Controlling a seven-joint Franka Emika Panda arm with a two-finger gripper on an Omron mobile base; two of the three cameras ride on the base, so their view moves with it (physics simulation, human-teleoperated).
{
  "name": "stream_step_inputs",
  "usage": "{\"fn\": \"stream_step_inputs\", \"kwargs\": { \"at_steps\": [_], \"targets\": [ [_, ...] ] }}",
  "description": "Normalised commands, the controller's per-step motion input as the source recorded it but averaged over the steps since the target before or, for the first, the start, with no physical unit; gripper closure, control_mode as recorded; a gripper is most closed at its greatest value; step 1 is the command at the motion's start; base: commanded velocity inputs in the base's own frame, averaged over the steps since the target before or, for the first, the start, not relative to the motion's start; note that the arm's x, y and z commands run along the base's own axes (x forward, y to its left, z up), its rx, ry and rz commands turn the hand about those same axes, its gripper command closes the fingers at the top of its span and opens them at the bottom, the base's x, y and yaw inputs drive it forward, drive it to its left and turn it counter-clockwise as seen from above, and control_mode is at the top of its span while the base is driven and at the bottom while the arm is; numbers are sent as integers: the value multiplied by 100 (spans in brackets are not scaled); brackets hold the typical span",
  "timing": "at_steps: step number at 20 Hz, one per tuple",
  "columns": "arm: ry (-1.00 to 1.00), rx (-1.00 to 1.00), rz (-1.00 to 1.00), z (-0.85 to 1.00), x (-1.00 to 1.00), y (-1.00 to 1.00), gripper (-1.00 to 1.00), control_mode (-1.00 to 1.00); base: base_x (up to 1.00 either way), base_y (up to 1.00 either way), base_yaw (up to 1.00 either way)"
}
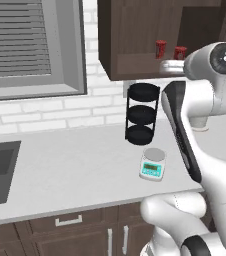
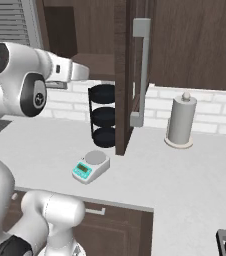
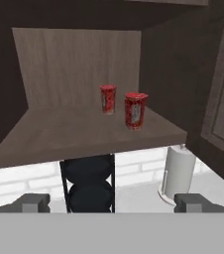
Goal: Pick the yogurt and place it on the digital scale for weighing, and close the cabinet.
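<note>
While facing the open cabinet (image 3: 79, 64), jaws spread wide and empty (gripper (image 3: 111, 202) in front of the shelf); yogurt (image 3: 135, 110) upright beside another red cup (image 3: 107, 99), digital scale (image 1: 152, 164) bare.

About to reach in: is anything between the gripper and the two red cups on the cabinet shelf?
No. In the hand view, bare shelf lies between the open gripper and both red cups. The black rack sits below the shelf.

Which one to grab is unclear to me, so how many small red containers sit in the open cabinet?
2: one red cup farther back on the cabinet shelf, the other nearer the front edge, to its right in the hand view.
</note>
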Motion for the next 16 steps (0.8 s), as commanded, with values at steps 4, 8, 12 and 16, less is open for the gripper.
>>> {"fn": "stream_step_inputs", "kwargs": {
  "at_steps": [4,8,12,16],
  "targets": [
    [-6,-4,0,0,23,-36,-100,-100,0,0,0],
    [0,-1,0,0,37,-35,-100,-100,0,0,0],
    [-3,0,0,0,47,-17,-100,-100,0,0,0],
    [-8,-3,0,0,28,-9,-100,-100,0,0,0]
  ]
}}
